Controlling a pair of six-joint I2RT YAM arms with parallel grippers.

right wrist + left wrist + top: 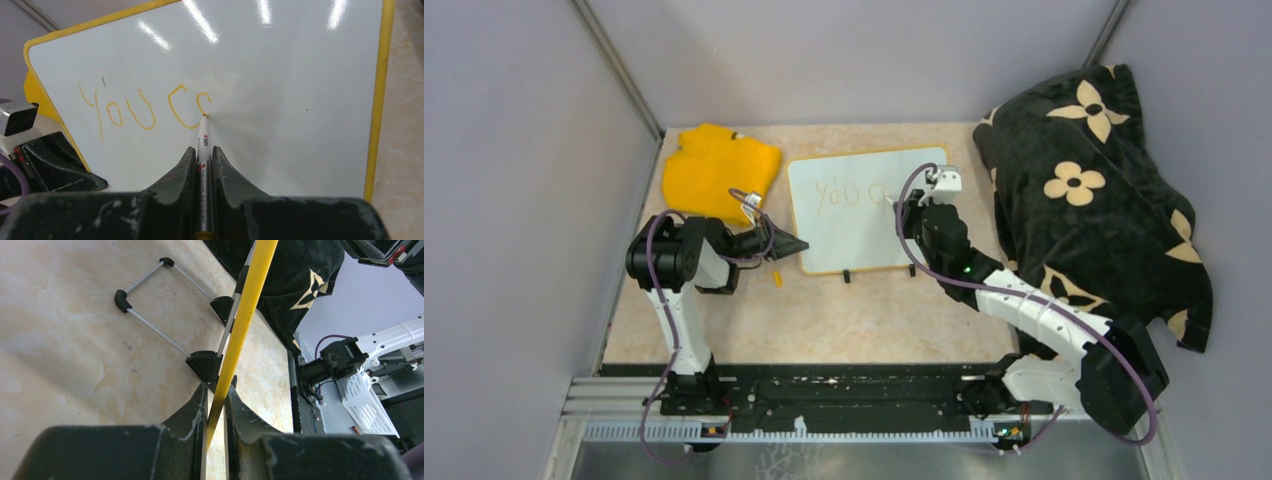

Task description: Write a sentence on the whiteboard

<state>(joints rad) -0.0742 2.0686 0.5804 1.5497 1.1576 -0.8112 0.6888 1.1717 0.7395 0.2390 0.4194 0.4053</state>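
Whiteboard (864, 215) mid-bench (824, 320) beside a yellow cloth (719, 170), left tool (799, 246) pinching its yellow rim, right tool (202, 152) pinching a marker (203, 134), tip touching the unfinished sentence (145, 110), "you c" legible.

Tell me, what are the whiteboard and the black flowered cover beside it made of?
The whiteboard: a hard, glossy white face, seemingly coated or plastic, since light glare streaks across it. The black flowered cover: soft matte fabric, judging by its folds and drape.
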